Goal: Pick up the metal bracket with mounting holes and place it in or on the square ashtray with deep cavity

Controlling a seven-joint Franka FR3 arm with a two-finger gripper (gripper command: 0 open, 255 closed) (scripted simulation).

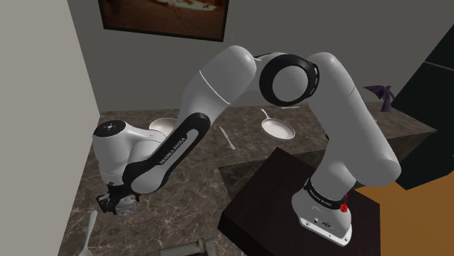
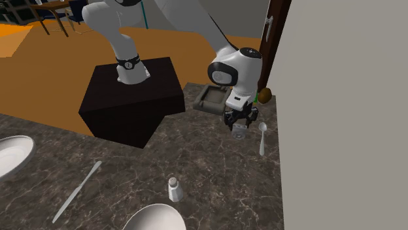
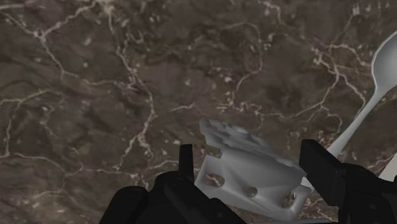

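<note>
Wrist view: dark veined surface [image 3: 95, 83] w/ a grey metal bracket [image 3: 251, 175], mounting holes visible. It sits tilted between the two black fingers of the pincer [image 3: 249, 147], low over the surface, likely because the grab comes first. The pincer is spread about the bracket's width, and both fingers seem to press its sides. Lifted or not: can't tell. A white spoon [image 3: 375, 83] lies just beside it. Second exterior view: the square ashtray [image 2: 204, 99] waits near the stand, behind the pincer.

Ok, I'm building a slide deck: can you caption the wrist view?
Black gripper clasping a grey holed bracket over a dark marbled counter, white spoon alongside.
</note>
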